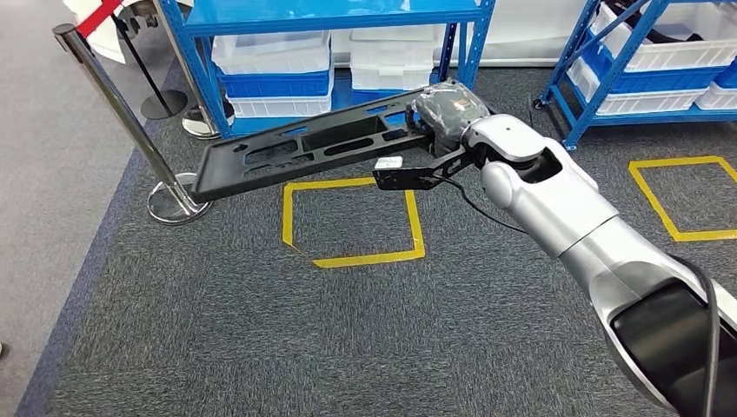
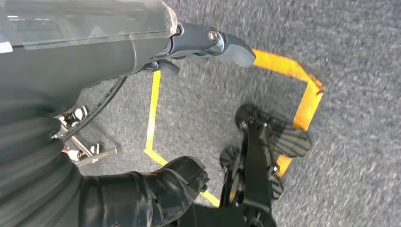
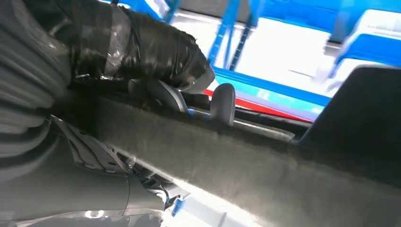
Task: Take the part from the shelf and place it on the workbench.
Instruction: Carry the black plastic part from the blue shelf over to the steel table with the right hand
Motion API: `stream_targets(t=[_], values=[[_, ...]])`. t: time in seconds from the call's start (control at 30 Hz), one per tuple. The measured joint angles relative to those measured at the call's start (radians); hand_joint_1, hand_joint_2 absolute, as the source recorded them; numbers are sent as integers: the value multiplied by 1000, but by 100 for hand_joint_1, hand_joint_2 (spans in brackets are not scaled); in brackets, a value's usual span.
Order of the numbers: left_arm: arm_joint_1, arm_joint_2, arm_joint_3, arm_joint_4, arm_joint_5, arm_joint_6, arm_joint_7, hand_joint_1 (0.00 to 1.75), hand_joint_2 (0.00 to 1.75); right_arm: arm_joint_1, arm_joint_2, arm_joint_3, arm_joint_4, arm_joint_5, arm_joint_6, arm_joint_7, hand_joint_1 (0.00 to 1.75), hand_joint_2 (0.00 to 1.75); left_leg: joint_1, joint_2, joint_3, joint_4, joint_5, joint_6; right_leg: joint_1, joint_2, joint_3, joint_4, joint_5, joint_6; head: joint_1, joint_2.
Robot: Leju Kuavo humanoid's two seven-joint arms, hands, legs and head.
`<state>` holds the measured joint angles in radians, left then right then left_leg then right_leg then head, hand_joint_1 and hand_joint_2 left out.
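A long, flat black part [image 1: 304, 152] with cut-out slots hangs level above the grey carpet, in front of the blue shelf. My right hand [image 1: 448, 113] grips it at its right end, and the rest of the part reaches out to the left. In the right wrist view the fingers [image 3: 222, 101] curl over the edge of the part [image 3: 236, 165], with the dark taped thumb [image 3: 142, 52] on top. My left hand [image 2: 156, 52] hangs over the floor, its thumb and fingers apart, holding nothing.
Blue shelves with white and blue bins [image 1: 278, 52] stand straight ahead, and another shelf [image 1: 643, 69] is at the right. Metal barrier posts [image 1: 122, 113] stand at the left. Yellow tape squares [image 1: 352, 221] [image 1: 687, 195] mark the carpet.
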<state>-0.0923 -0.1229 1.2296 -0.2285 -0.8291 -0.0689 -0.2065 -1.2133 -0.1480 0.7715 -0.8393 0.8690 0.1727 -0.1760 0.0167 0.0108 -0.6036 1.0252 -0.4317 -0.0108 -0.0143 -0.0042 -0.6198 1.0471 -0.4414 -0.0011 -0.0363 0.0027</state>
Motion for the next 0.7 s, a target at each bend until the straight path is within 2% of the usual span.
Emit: stream_targets(t=[0.03, 0.1, 0.17, 0.2, 0.23, 0.27, 0.33, 0.37, 0.4, 0.5, 0.53, 0.57, 0.6, 0.63, 0.67, 0.7], values=[[0, 0, 0, 0, 0, 0, 0, 0, 175, 0, 0, 0, 1, 0, 0, 1, 175, 175, 2, -1, -7, 14, -16, -5, -2, -1, -3, -4, 6, -9, 0, 0], [0, -1, 0, 0, -1, 0, 0, 0, 175, -1, 2, 0, 2, 0, 1, 1, 175, 175, 4, -2, -41, 101, -83, -12, -3, -3, -12, -10, 20, -25, -1, 0], [0, -2, 0, 0, -1, 0, 0, 0, 175, 0, 4, 1, 3, 0, 1, 1, 175, 175, 4, -3, -86, 226, -153, -15, 1, -1, -29, -9, 32, -30, -1, 0], [0, -2, 0, 0, -1, 0, 0, 0, 175, 1, 4, 2, 4, 0, 1, 0, 175, 175, 4, -3, -95, 263, -168, -15, 4, -1, -38, -8, 39, -31, -1, 0], [0, -1, 0, 0, -1, 0, 0, 0, 175, 1, 4, 4, 5, 0, 1, 0, 175, 175, 4, -3, -86, 264, -165, -13, 6, -1, -47, -7, 45, -30, -1, 0], [0, -1, 0, 0, -1, 0, 0, 0, 175, 1, 4, 5, 6, 0, 1, 0, 175, 175, 3, -3, -55, 225, -147, -9, 8, -1, -56, -5, 52, -29, -1, 0], [-1, -1, 0, 0, 0, -2, 0, 0, 175, 0, 4, 6, 6, 0, 1, 1, 175, 175, 0, -3, 35, 85, -103, 3, 12, -1, -69, -4, 67, -26, -1, 0], [-2, -1, 0, 0, 1, -2, 0, 0, 175, -1, 4, 6, 7, 0, 1, 1, 175, 175, -3, -3, 65, 31, -89, 8, 13, -1, -74, -3, 74, -22, -1, 0], [-2, -1, 0, 0, 1, -3, 0, 0, 175, -2, 4, 6, 7, 0, 1, 2, 175, 175, -6, -3, 79, 0, -82, 13, 13, -2, -77, -4, 82, -16, -1, 0], [-2, -1, 0, 0, 2, -3, -1, 0, 175, -2, 3, 6, 7, 0, 1, 2, 175, 175, -10, -1, 70, -15, -57, 27, 10, -4, -81, -15, 102, 2, 0, 0], [-2, -2, 0, 0, 2, -3, -1, 0, 175, -3, 2, 6, 8, 0, 1, 1, 175, 175, -8, 0, 65, -23, -44, 34, 9, -2, -88, -9, 92, 7, 0, 0], [-2, -2, 0, 0, 2, -4, 0, 0, 175, -3, 2, 6, 8, 0, 2, 1, 175, 175, -5, 2, 58, -30, -30, 40, 9, 0, -99, 15, 62, 11, 0, 0], [-3, -3, 0, 0, 4, -5, 0, 0, 175, -4, 1, 6, 8, 0, 2, 1, 175, 175, -3, 4, 48, -35, -18, 45, 8, 3, -116, 58, 17, 15, 1, 0], [-3, -3, 0, 0, 6, -6, 1, 0, 175, -4, 1, 6, 8, 0, 2, 1, 175, 175, -3, 4, 36, -36, -9, 49, 6, 4, -133, 118, -33, 18, 1, 0], [-2, -2, 1, 0, 8, -7, 3, 0, 175, -4, 1, 6, 9, 0, 2, 1, 175, 175, -3, 4, 23, -36, 1, 49, 4, 4, -148, 183, -71, 21, 1, 0], [-2, -2, 2, 0, 10, -8, 5, 0, 175, -3, 1, 7, 9, 0, 3, 1, 175, 175, -3, 4, 11, -34, 10, 48, 1, 4, -154, 233, -88, 24, 1, 0]])
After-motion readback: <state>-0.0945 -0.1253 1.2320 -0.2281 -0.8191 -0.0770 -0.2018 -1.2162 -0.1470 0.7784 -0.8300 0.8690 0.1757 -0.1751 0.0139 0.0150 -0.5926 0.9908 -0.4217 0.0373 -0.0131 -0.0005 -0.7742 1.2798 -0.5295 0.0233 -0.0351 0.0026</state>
